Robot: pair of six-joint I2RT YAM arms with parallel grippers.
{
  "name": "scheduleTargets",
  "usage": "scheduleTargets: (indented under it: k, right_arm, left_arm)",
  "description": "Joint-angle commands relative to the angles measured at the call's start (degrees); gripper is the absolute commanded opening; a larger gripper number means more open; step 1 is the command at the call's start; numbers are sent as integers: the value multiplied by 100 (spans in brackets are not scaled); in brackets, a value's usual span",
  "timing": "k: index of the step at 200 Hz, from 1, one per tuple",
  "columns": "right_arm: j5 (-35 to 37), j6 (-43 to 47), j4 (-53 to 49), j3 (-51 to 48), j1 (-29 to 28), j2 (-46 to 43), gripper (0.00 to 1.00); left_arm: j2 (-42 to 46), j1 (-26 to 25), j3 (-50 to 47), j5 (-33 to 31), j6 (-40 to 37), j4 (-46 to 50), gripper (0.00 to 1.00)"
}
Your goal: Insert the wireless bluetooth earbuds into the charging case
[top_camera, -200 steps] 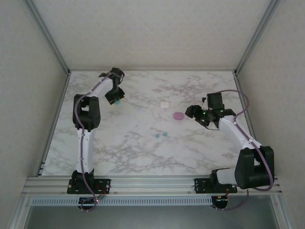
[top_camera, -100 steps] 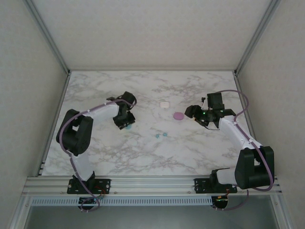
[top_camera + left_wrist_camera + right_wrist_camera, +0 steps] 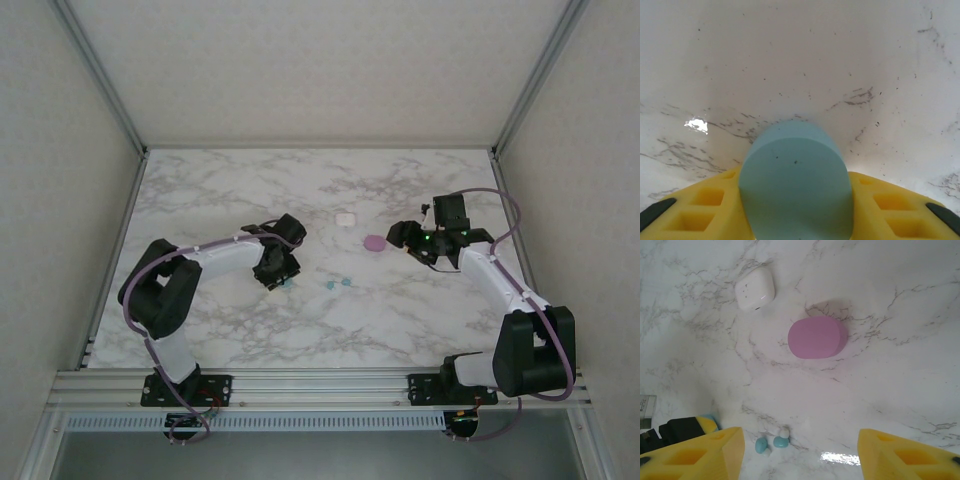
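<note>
Two teal earbuds (image 3: 338,283) lie side by side on the marble table near its middle; in the right wrist view these earbuds (image 3: 771,443) rest between and just ahead of the yellow fingers. The teal charging case (image 3: 794,180) is clamped between the yellow pads of my left gripper (image 3: 795,205), lid closed as far as I can see. From above, my left gripper (image 3: 279,270) hangs low just left of the earbuds. My right gripper (image 3: 408,238) stands open to the right of the pink case (image 3: 374,243), nothing between its fingers (image 3: 715,452).
A pink case (image 3: 817,337) and a white case (image 3: 755,288) lie closed on the table beyond the earbuds. The white case (image 3: 346,218) sits behind the pink one. Frame posts and walls border the table on three sides.
My left arm has swung from farther back on the table toward the middle and nearer, carrying the teal case up beside the earbuds. The right arm has stayed put.
</note>
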State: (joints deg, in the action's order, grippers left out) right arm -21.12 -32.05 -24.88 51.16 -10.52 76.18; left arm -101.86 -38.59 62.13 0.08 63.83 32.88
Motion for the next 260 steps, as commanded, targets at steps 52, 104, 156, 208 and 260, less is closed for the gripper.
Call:
scheduleTargets:
  k: [52, 104, 156, 208, 260]
  right_arm:
    - [241, 437, 69, 171, -576, -38, 61]
    - [945, 691, 493, 322, -1463, 430, 59]
    - [1616, 1800, 1228, 823, -3097, 1509, 58]
    - [2046, 3179, 2331, 1087, -4324, 2591, 58]
    - [1926, 3662, 2706, 1176, -4520, 3044, 62]
  left_arm:
    - [186, -44, 9, -70, 118, -37, 72]
    - [1396, 27, -241, -779, -182, 74, 90]
    - [3707, 1147, -1183, -1683, -1037, 159, 96]
    - [5595, 2037, -1906, -2071, -2214, -114, 100]
    - [5511, 2215, -1963, -1958, -2279, -5, 100]
